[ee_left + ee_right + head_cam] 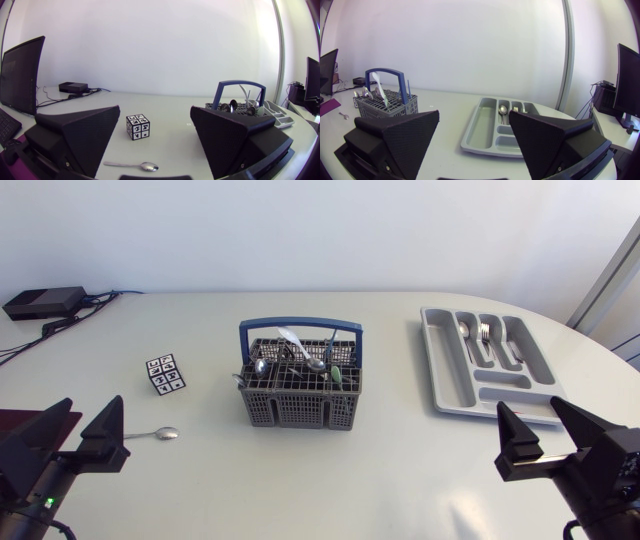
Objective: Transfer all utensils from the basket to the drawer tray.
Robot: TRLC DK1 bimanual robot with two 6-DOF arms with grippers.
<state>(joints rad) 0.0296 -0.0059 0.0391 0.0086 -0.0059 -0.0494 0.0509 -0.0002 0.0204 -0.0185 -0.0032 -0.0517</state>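
Parked well above the table at the near edge, left gripper (70,437) and right gripper (553,442) both wide open, holding nothing. Stood up in the basket (300,408) mid-table, utensils (300,360) pointing up, likely easy to pinch from above. Flat near the left gripper, one spoon (160,434), bowl toward the basket. Off right, the tray (447,370).

Wide gap btwn basket (300,410) & tray (432,360) — blue handle (300,325) arches over utensils (312,360).

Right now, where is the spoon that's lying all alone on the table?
In the head view the spoon lies on the left side of the table, beside my left gripper, with the patterned cube just beyond it.
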